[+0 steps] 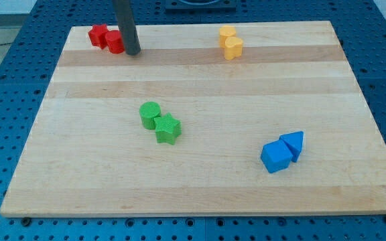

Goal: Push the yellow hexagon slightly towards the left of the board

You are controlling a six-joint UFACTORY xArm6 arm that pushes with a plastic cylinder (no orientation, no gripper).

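Note:
Two yellow blocks sit touching at the view's top, right of centre: the yellow hexagon (227, 32) behind and a yellow heart-like block (232, 47) in front. My tip (133, 51) rests on the board at the view's top left, just right of two red blocks (107, 37). The tip is well to the left of the yellow pair, with a wide gap between them.
A green cylinder (150, 114) and a green star (168, 128) touch near the board's middle. A blue cube (276, 157) and a blue triangular block (293, 142) touch at the lower right. The wooden board (200, 194) lies on a blue perforated table.

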